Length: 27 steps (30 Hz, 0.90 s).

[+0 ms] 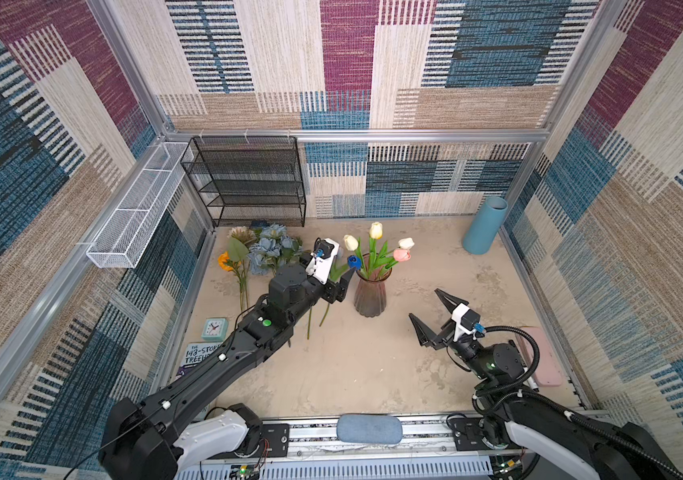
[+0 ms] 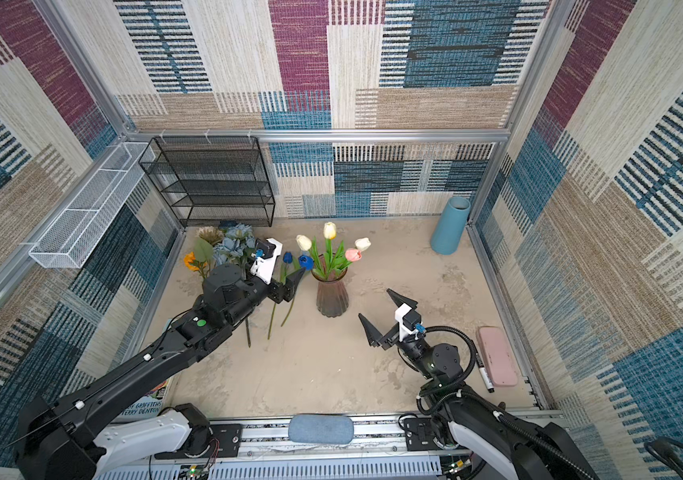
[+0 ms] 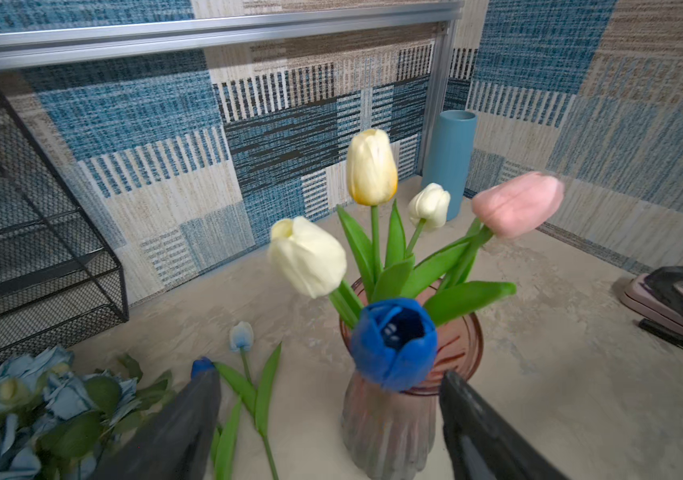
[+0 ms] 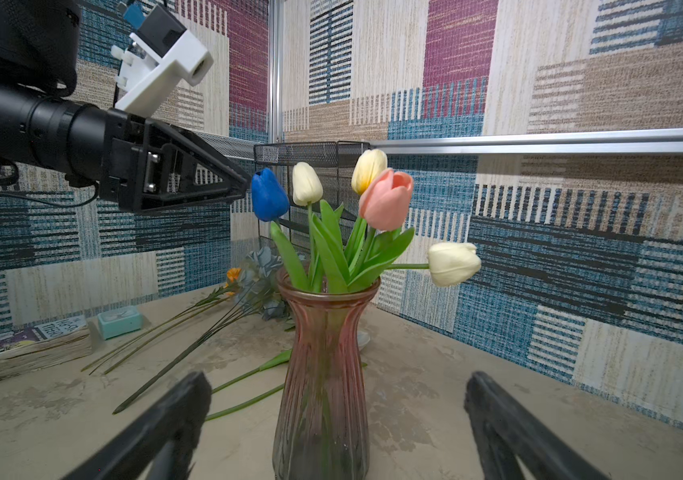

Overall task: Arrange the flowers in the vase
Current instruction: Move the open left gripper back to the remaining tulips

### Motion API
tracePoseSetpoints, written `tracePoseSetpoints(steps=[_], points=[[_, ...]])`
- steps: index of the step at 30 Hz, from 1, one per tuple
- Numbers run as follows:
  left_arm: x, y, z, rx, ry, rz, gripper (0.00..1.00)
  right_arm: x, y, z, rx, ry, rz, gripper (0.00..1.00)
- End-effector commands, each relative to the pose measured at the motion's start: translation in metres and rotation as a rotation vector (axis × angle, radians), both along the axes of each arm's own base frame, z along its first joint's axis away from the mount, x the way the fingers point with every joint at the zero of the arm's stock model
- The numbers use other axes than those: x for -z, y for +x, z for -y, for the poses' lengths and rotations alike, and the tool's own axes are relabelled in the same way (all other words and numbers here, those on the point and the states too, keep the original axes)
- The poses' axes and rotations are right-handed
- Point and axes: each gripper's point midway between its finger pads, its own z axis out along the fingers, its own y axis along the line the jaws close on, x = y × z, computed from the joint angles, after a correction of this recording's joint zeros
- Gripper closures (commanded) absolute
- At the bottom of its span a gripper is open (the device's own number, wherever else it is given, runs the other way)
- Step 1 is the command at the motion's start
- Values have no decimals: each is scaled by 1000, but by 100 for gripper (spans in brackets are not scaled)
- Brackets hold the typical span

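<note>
A pink ribbed glass vase stands mid-table holding two white tulips, a yellow one, a pink one and a blue tulip. My left gripper is open just left of the vase rim, its fingers either side of the blue bloom and gripping nothing. More flowers lie on the table at the left: a dusty-blue rose bunch, an orange bloom, a beige bloom and a pale blue tulip. The right gripper is open and empty, low and right of the vase.
A black mesh shelf and a white wire basket stand at the back left. A blue cylinder stands in the back right corner. A teal clock and a book lie left, a pink case and marker right.
</note>
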Motion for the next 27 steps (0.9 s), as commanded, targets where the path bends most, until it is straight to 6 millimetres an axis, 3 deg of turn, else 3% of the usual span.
tracePoseSetpoints(steps=[1,5,7,10,15,19,27], points=[[25,5,-35,-100,-58,-120,15,-9,-3,1,-9,24,26,1],[70,32,-102,-361,-171,-327,22,-10,-5,-3,-29,21,28,1],[94,43,-110,-382,-166,-435,22,-9,-5,-5,-42,16,27,1],[142,59,-109,-403,-51,-648,26,-8,-5,-5,-43,16,24,1],[202,79,-90,-360,49,-905,51,-8,-5,-4,-34,13,26,1],[221,87,-85,-371,95,-949,58,-8,-4,-3,-23,11,27,1],[251,86,-80,-405,226,-1014,56,-7,-3,-5,-35,10,19,1]])
